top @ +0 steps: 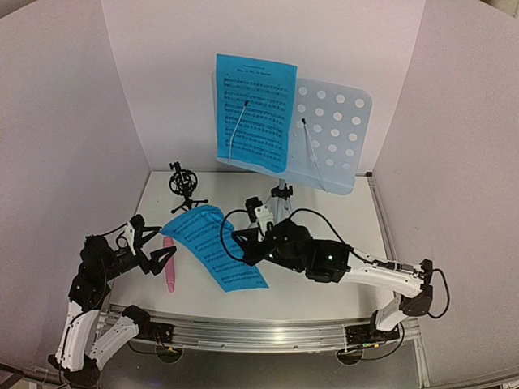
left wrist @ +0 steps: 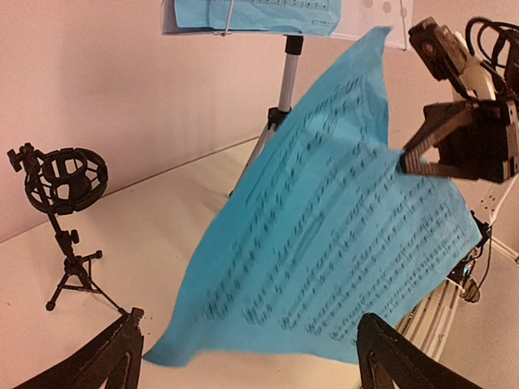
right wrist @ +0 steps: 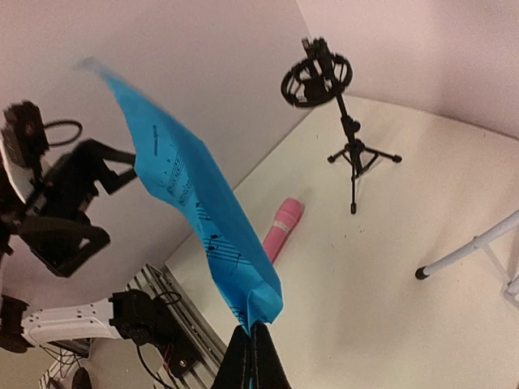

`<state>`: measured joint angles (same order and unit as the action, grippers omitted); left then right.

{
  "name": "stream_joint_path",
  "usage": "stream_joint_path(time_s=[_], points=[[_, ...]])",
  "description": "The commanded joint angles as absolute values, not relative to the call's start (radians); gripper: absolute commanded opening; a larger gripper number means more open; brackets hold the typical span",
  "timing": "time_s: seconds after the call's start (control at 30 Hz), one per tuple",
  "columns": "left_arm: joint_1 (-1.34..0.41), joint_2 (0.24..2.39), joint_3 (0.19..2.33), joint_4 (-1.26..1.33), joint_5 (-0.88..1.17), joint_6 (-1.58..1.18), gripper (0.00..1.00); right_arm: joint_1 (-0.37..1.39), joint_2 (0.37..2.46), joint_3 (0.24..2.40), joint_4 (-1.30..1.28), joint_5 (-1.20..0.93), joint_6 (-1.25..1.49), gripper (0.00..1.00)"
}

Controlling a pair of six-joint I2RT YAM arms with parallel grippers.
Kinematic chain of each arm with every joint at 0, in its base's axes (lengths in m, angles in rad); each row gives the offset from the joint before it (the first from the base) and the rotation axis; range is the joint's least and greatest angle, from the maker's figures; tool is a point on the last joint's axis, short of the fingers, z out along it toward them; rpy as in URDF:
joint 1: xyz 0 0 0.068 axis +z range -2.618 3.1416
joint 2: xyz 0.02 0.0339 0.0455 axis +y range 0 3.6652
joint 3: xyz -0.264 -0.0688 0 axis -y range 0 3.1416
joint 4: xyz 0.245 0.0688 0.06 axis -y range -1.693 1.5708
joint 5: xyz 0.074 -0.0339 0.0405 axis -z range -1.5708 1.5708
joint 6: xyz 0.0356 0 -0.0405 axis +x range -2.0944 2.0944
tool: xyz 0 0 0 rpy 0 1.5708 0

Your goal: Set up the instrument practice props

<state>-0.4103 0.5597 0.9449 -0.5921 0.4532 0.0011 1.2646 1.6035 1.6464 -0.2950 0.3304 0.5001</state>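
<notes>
The loose sheet-music page point(top: 212, 253) hangs in front of the music stand point(top: 336, 134), below its desk. The right gripper point(right wrist: 252, 344) pinches one edge, jaws closed on the paper. The left gripper point(top: 160, 245) stands wide and holds nothing. The page is judged light, limp and tear-prone, so it is best gripped near opposite edges.

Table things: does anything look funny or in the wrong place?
Yes. The pink microphone lies flat on the table, while the little black stand is empty. One blue music page hangs bent from the right pincer instead of sitting on the music stand, whose right half is bare.
</notes>
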Motion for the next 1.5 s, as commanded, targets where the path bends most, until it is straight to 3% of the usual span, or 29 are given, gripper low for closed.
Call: stream_joint_path(time_s=[0.0, 0.37, 0.53, 0.77, 0.97, 1.47], points=[[-0.409, 0.583, 0.949, -0.579, 0.550, -0.053, 0.95, 1.262, 1.555, 1.742, -0.252, 0.374, 0.427, 0.00], [-0.408, 0.786, 0.982, -0.165, 0.701, -0.317, 0.95, 1.242, 1.588, 1.815, -0.045, 0.427, 0.269, 0.00], [-0.408, 0.782, 0.918, 0.025, 0.714, -0.450, 0.87, 1.181, 1.570, 1.766, 0.009, 0.377, 0.354, 0.00], [-0.410, 0.814, 0.897, 0.217, 0.745, -0.537, 0.86, 1.133, 1.508, 1.655, 0.095, 0.272, 0.462, 0.00], [-0.410, 0.870, 0.933, 0.166, 0.645, -0.614, 0.85, 1.133, 1.439, 1.580, 0.126, 0.247, 0.504, 0.00], [-0.465, 0.955, 1.018, 0.274, 0.748, -0.693, 0.85, 1.131, 1.378, 1.551, 0.136, 0.145, 0.464, 0.00]])
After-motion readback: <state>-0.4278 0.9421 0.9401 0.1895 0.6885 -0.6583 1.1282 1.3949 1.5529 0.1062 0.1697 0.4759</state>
